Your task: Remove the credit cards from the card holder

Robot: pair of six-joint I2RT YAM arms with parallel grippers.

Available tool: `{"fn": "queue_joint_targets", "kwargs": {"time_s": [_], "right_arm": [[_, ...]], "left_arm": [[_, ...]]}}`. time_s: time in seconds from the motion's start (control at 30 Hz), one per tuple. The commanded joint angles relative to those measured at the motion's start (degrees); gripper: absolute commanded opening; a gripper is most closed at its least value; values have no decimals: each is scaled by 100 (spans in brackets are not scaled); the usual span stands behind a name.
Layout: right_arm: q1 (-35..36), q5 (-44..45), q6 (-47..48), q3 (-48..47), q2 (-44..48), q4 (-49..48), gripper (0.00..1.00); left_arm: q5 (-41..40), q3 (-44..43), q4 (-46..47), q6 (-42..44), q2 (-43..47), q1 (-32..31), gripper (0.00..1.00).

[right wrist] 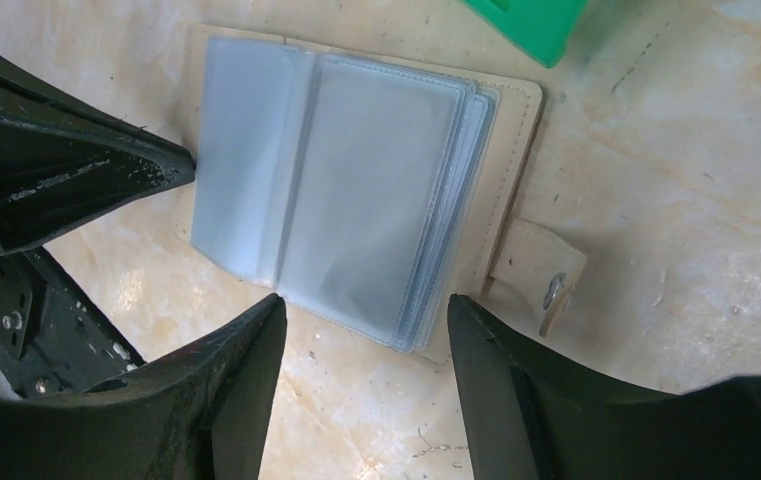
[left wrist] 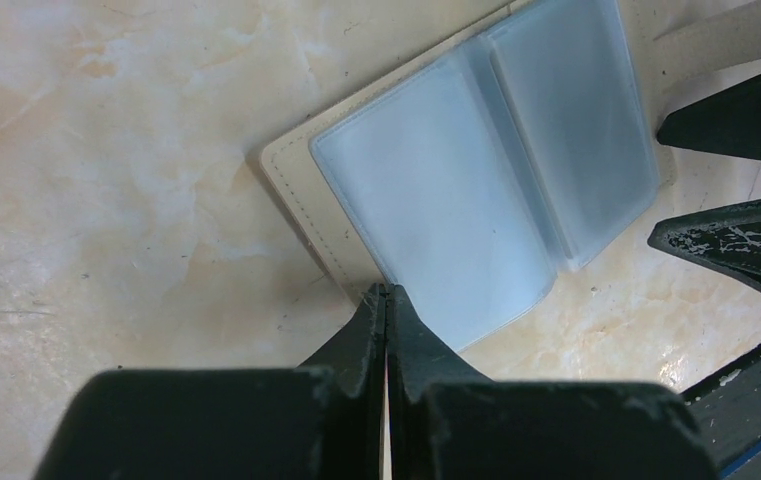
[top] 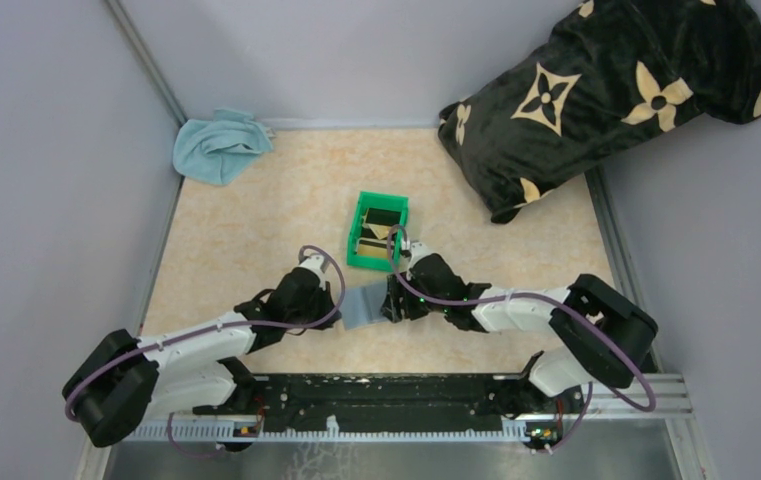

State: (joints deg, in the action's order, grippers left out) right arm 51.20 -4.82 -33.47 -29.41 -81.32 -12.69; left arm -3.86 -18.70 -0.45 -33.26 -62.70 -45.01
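Cloth [top: 218,147], light blue, crumpled far back-left of card holder [right wrist: 356,190]. Left gripper [left wrist: 386,292]: jaws closed, tips touching card holder's left edge. Card holder lies open on tabletop [top: 256,220], frosted sleeves up, tan cover beneath. Right gripper [right wrist: 366,305]: jaws spread, straddling holder's right edge, gripping nothing. Green bin [top: 355,230] just behind holder contains credit cards [top: 380,222], black and tan. Patterned pillow [top: 606,95] far back-right.

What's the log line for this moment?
card holder: open, sleeves look empty | left gripper: shut at its edge | right gripper: open over it | credit cards: in green bin
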Motion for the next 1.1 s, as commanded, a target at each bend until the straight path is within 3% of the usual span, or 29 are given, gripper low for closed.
{"fn": "queue_joint_targets", "kwargs": {"time_s": [0.0,1.07], "right_arm": [[81,-18,13,-281,-167,-343,61],[210,-639,-230,-536,-414,-960,58]], "left_arm": [[-25,33,-145,18,-42,-25,0],[82,17,-33,37,-255,-24,0]]}}
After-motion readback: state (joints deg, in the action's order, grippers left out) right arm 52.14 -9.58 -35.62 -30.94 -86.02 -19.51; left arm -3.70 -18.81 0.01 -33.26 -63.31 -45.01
